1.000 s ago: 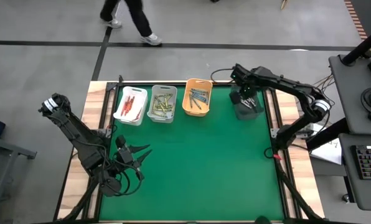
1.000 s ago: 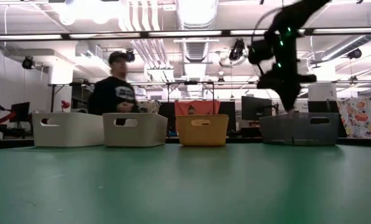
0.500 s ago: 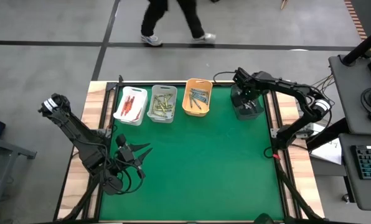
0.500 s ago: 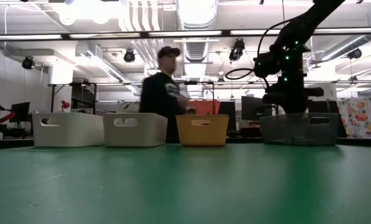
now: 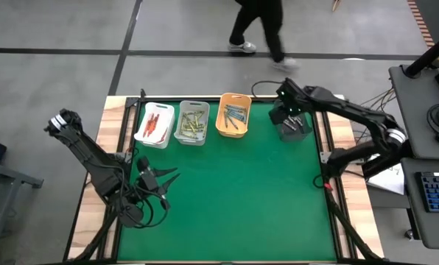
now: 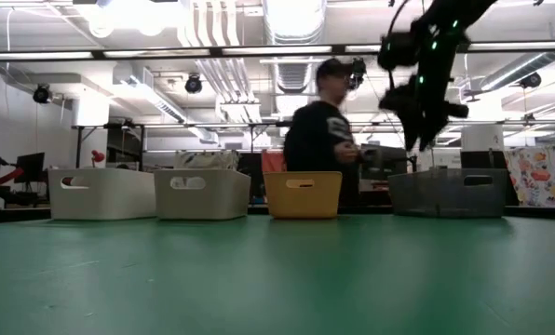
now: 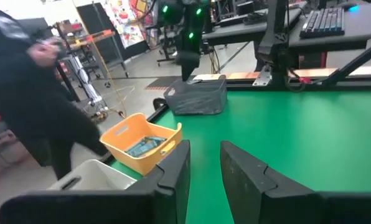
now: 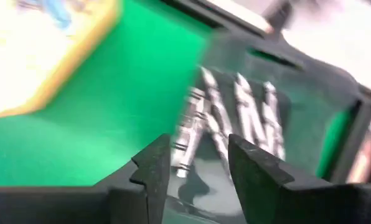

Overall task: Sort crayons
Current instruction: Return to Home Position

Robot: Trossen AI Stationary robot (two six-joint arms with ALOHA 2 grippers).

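**Right arm poised over the last bin.** The right gripper point(image 8: 198, 146) hangs above the black bin point(image 6: 448, 193) at the far right corner of the table point(image 5: 241, 210). Its arm reaches in from the right edge with the wrist tipped downward — jaws spread a little, nothing between them. The left gripper point(image 7: 204, 149) waits high over the near left part of the table, pointing across the green surface, its jaws likewise parted and empty.

The crayons point(image 5: 192, 124) lie in four bins lined along the far edge. Red ones are in the white bin point(image 5: 154, 106), yellowish ones in the grey bin point(image 5: 193, 103) and blue-grey ones in the orange bin point(image 5: 234, 96). Pale grey-white sticks lie side by side in the black bin — blurred in the right wrist view. A person point(image 6: 319, 140) in dark clothes is mid-stride beyond the table.
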